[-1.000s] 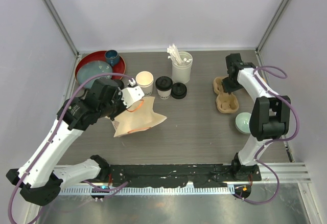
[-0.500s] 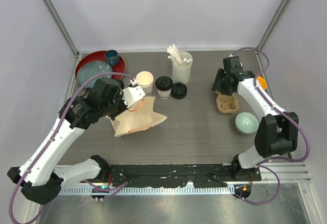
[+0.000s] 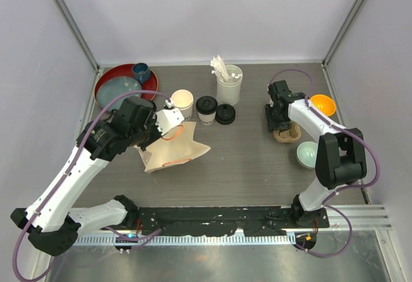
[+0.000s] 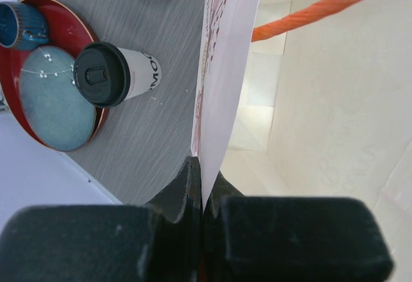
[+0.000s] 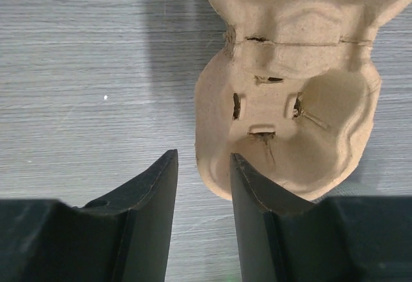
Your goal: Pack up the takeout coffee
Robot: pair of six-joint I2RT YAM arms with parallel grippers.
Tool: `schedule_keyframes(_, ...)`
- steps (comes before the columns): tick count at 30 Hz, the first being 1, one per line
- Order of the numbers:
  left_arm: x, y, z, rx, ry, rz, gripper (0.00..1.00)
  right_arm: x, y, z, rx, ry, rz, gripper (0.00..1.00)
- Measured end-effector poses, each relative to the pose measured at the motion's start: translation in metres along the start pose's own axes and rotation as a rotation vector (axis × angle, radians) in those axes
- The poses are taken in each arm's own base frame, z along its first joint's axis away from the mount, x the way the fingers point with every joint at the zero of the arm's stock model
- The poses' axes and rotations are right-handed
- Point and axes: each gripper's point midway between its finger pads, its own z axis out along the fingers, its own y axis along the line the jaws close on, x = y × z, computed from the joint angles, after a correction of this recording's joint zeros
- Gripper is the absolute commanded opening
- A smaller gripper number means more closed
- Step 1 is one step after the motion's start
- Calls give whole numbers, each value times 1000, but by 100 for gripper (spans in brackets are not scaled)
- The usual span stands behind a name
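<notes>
Seen from above, the left pincer (image 3: 168, 116) is clamped tight on the top edge of a tan paper bag (image 3: 177, 150). Its wrist view shows both fingers (image 4: 187, 185) pressed together on the thin paper rim. The open cup (image 3: 182, 102) stands just beside it at about 1 o'clock. The lidded cup (image 3: 206, 109) is a little farther at 3 o'clock, and the loose lid (image 3: 225, 113) lies flat on the table (image 3: 244, 159) right against that cup, again toward 3 o'clock.

The right pincer (image 3: 275, 120) has all three well off at its 9 o'clock. Its fingers are spread apart, straddling the left rim of the pulp carrier (image 5: 290, 102) without squeezing it.

Both cups are small, white and tapered, narrower at the foot, with dark lettering on the side (image 4: 151, 76). The open one shows a pale inside. The other wears a round black lid with a sip slot. Each stands upright, long axis vertical, mouth to the ceiling.

A red tray (image 3: 106, 82) sits at 10 o'clock from the cups.
</notes>
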Motion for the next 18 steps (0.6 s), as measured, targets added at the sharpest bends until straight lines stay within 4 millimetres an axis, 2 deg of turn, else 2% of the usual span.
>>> schedule_keyframes(2, 0, 0, 0, 0, 1, 0, 0, 3, -1, 6, 5, 20, -28, 37)
schedule_keyframes(3, 0, 0, 0, 0, 1, 0, 0, 4, -1, 8, 6, 28, -38, 29)
schedule_keyframes(6, 0, 0, 0, 0, 0, 1, 0, 6, -1, 12, 5, 47, -67, 21)
schedule_keyframes(11, 0, 0, 0, 1, 2, 3, 0, 0, -2, 8, 3, 34, -77, 23)
schedule_keyframes(15, 1, 0, 0, 1, 3, 4, 0, -4, 0, 5, -4, 25, -76, 36)
schedule_keyframes(18, 1, 0, 0, 2, 3, 5, 0, -5, 1, 3, -15, 21, -77, 37)
